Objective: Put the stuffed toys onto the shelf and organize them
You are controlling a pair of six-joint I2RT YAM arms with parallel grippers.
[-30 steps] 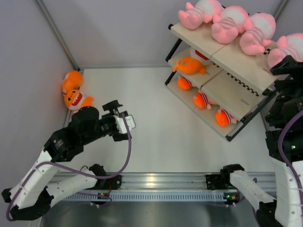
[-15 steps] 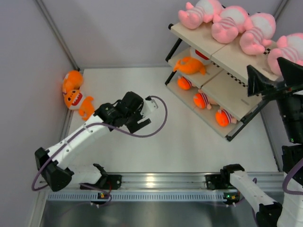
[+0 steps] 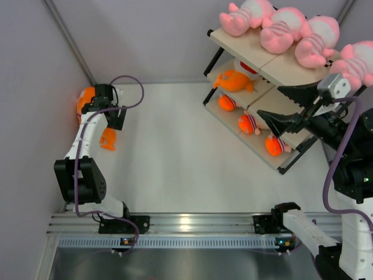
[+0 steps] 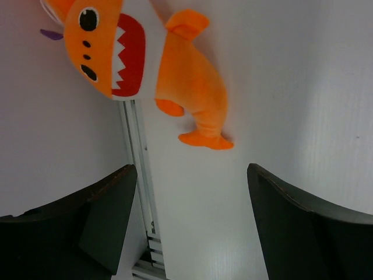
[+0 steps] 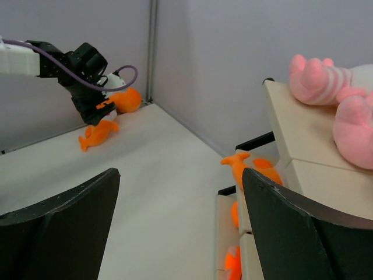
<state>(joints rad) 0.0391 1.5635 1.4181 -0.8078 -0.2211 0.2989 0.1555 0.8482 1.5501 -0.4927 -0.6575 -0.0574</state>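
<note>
Swinging away from the middle of the counter point(image 3: 175, 163), the left arm is now reaching into the far left corner, and the right arm is swinging across in front of the shelf point(image 3: 291, 70).

The left end effector point(image 4: 190, 169) is hanging spread, with nothing between its fingers, just short of an orange toy point(image 4: 192, 87). That toy is lying on the counter with its toothy face against the side wall point(image 4: 52, 128) and its tail pointing toward the fingers. A second orange toy point(image 3: 85, 96) is sitting just beside it, deeper in the corner and partly hidden by the arm.

Likely trouble: a metal rail point(image 4: 137, 146) is running along the foot of the wall, so the wall-side finger could be striking rail or wall on the way down. Closing on the thin tail alone could be letting the soft toy slip out. The neighbouring toy could be getting dragged along.

The right end effector point(image 5: 180, 175) is also spread and empty, hovering by the shelf's near end, where it may be blocking the left arm's delivery path. Four pink toys point(image 3: 282, 29) are filling the top tier. Another orange toy point(image 3: 233, 80) is lying on the middle tier, and small orange shapes are showing below it, partly hidden. A purple cable point(image 3: 125, 81) is looping above the left wrist.
</note>
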